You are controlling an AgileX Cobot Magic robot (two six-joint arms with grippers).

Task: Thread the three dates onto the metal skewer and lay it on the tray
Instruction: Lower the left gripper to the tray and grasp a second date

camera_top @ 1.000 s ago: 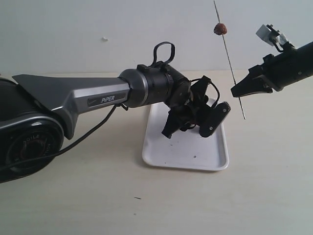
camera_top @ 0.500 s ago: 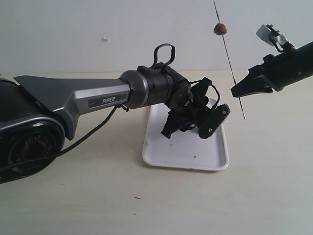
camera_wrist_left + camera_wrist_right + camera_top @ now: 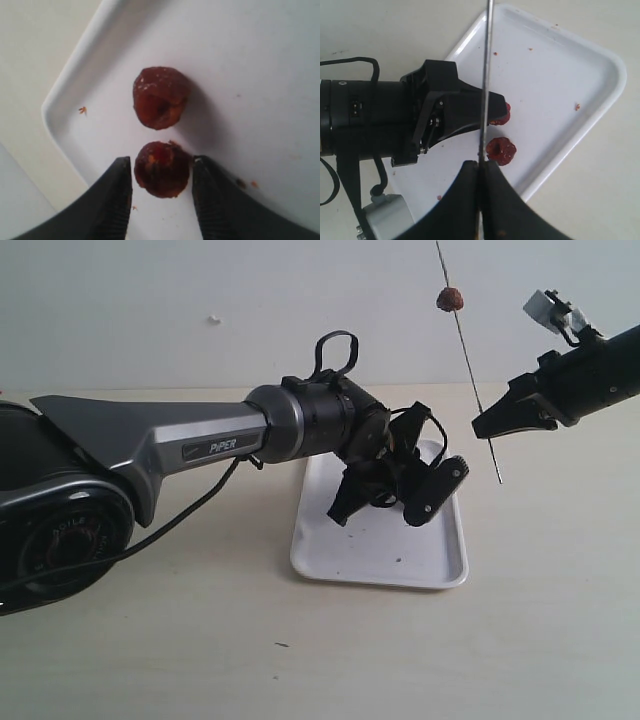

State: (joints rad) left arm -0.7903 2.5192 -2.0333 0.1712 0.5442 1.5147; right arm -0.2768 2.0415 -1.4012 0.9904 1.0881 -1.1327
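Beige tabletop (image 3: 150, 640), white tray (image 3: 440, 570). Arm (image 3: 200, 440) marked "PiPER". Left gripper (image 3: 162, 167) flanks wrinkled date (image 3: 161, 175), grip unclear; right gripper (image 3: 479, 167) pinches metal skewer (image 3: 486, 75).

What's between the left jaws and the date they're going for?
Nothing visible. The left gripper straddles the near date on the tray, one jaw on either side; contact is unclear. The second date lies beyond it, apart, not in the path.
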